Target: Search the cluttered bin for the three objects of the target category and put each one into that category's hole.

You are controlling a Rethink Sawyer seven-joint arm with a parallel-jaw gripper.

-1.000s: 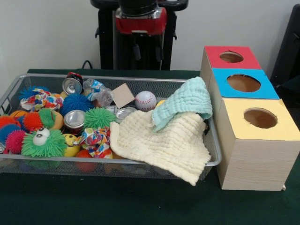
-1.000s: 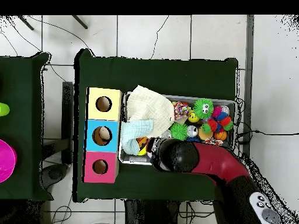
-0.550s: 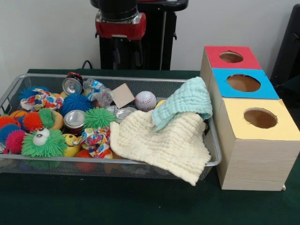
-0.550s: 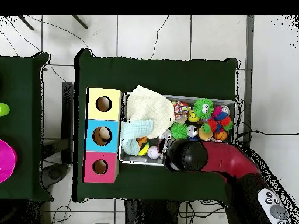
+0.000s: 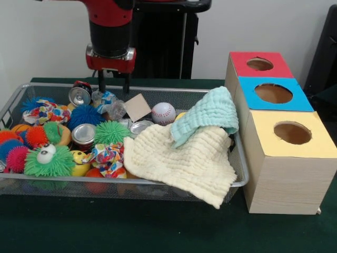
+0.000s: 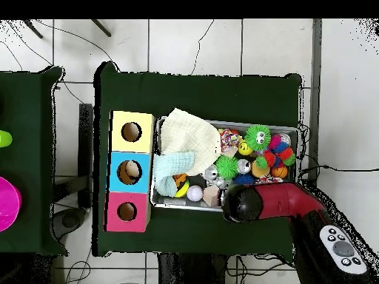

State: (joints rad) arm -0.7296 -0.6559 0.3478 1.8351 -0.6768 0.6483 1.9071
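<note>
My gripper (image 5: 112, 84) hangs open with nothing between its fingers, over the far rim of the wire bin (image 5: 37, 182). Just below it lie a silver can (image 5: 80, 96) on its side and a crumpled clear plastic bottle. Two more cans (image 5: 83, 134) (image 5: 139, 126) sit deeper in the bin, beside a baseball (image 5: 163, 113) and a tan square block (image 5: 138, 107). The sorting box stands beside the bin with red (image 5: 259, 64), blue (image 5: 273, 93) and yellow (image 5: 292, 133) holes. In the overhead view the arm (image 6: 244, 204) covers the gripper.
A cream cloth (image 5: 184, 163) drapes over the bin's front corner, with a mint cloth (image 5: 208, 116) on top of it. Spiky rubber balls (image 5: 50, 161) and patterned fabric balls (image 5: 108, 156) crowd the bin's left part. The sorting box (image 6: 131, 171) lies left of the bin overhead.
The arm has moved left in the front view and come down, so the gripper now hangs over the bin's far rim near the can. The can and the plastic bottle by the gripper have shifted slightly.
</note>
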